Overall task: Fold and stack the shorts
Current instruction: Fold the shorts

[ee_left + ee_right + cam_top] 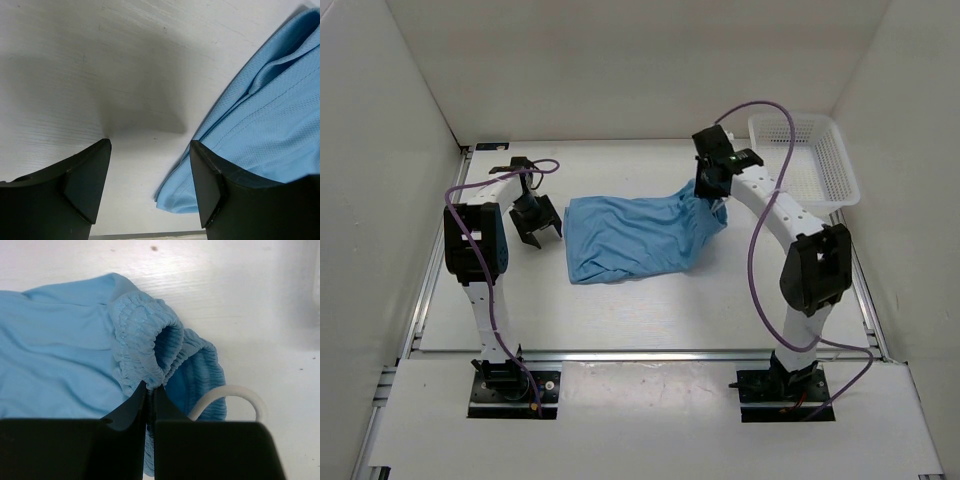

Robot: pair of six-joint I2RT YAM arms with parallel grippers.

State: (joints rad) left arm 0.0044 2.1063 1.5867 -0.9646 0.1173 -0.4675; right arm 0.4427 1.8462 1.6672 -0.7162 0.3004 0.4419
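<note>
Shorts [635,240] lie folded lengthwise mid-table [620,325], with the waistband [142,340] raised at their right end. Right gripper [150,390] is pinched tight on that gathered elastic, its arm [775,215] arched over from the right. Left gripper [150,147] hovers low at the left edge, jaws apart, holding nothing. Recommended: carry the waistband across low and level while the left jaws pin the edge against dragging.
</note>
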